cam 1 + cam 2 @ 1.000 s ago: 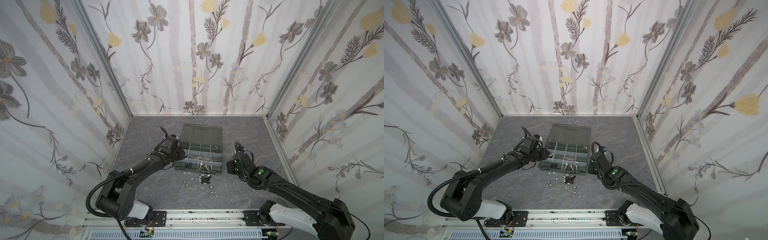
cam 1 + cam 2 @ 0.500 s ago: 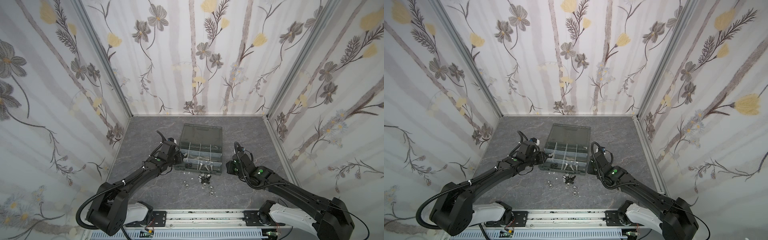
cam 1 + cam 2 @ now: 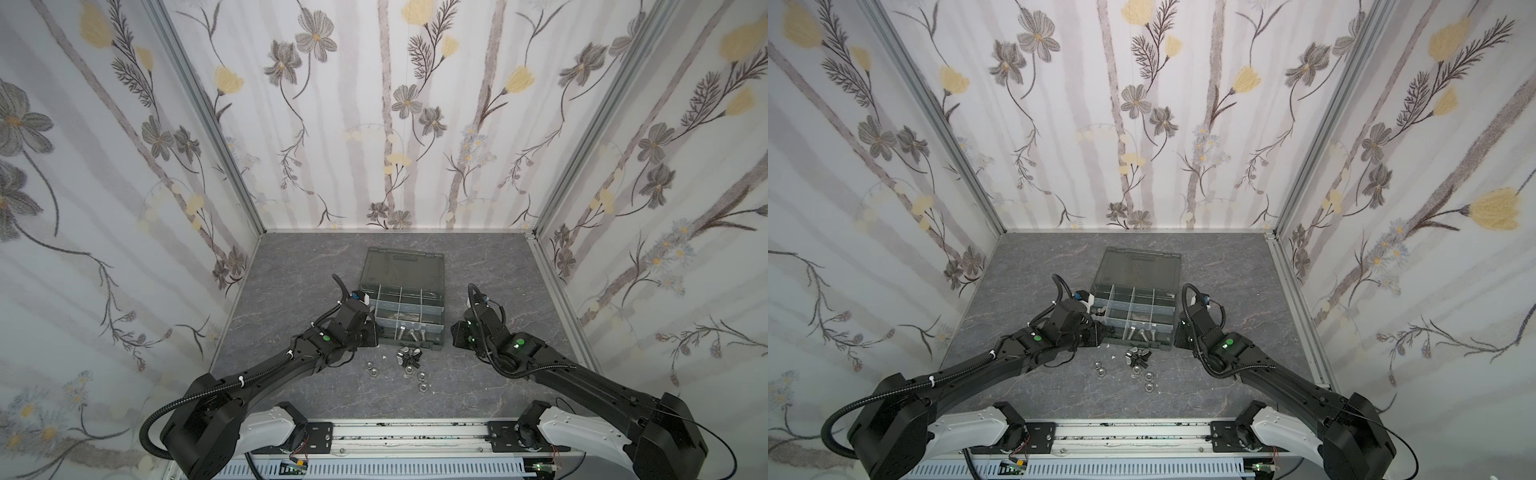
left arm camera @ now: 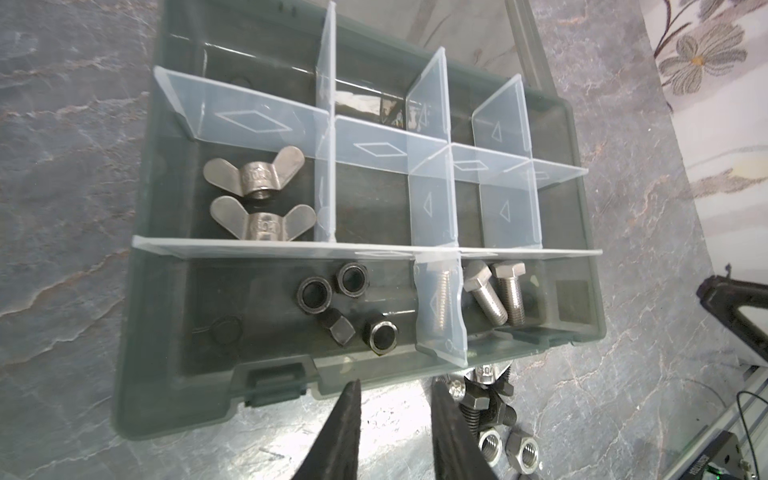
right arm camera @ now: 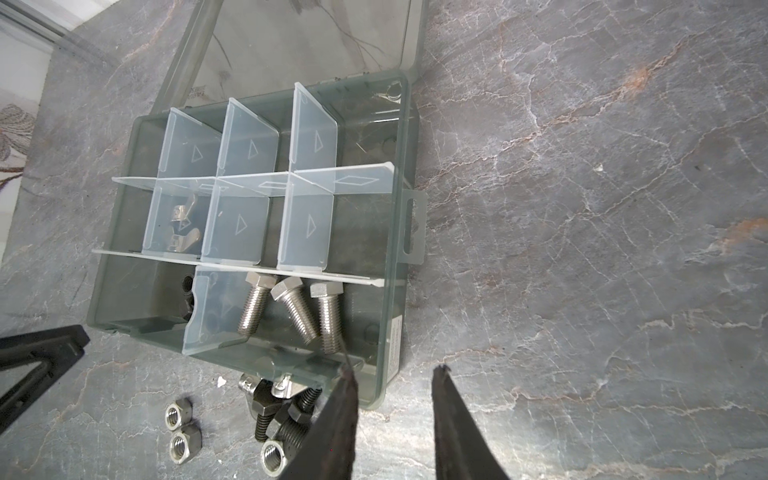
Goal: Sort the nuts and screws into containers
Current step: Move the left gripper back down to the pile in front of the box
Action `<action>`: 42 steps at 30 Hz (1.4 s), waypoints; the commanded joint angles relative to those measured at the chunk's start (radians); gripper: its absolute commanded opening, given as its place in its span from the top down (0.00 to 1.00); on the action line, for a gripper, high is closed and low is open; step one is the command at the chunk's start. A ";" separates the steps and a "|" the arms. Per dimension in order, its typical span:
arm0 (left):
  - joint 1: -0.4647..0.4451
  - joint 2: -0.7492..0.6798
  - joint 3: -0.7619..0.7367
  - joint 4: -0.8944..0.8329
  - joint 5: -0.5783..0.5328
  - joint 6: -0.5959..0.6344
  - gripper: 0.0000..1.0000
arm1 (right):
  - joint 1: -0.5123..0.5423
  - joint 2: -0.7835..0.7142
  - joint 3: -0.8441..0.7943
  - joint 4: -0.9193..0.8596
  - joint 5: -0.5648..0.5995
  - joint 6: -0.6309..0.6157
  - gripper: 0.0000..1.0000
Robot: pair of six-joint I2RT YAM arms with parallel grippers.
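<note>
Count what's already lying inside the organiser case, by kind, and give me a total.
Silver wing nuts: 2
Black hex nuts: 4
Silver hex bolts: 3
Total in the case: 9

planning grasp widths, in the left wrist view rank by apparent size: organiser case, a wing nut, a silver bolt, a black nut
1. organiser case
2. wing nut
3. silver bolt
4. black nut
</note>
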State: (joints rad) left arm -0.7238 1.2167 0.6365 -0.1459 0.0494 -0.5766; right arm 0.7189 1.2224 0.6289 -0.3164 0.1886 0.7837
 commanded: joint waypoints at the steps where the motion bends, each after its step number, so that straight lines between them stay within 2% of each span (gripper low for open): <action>1: -0.048 0.028 0.004 -0.007 -0.066 -0.026 0.68 | 0.001 0.004 -0.005 0.034 -0.006 0.008 0.68; 10: -0.173 0.203 0.078 -0.007 -0.085 -0.035 0.67 | 0.001 0.005 -0.010 0.038 -0.011 0.011 0.68; 17: -0.215 0.328 0.139 -0.007 -0.077 -0.034 0.66 | 0.001 -0.004 -0.005 0.030 -0.006 0.011 0.68; 42: -0.235 0.388 0.155 -0.007 -0.093 -0.025 0.66 | 0.000 -0.019 -0.030 0.040 0.001 0.022 0.68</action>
State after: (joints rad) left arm -0.9585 1.5974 0.7811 -0.1535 -0.0326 -0.6025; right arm 0.7177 1.2083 0.6037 -0.3111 0.1825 0.7853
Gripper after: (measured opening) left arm 0.342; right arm 0.318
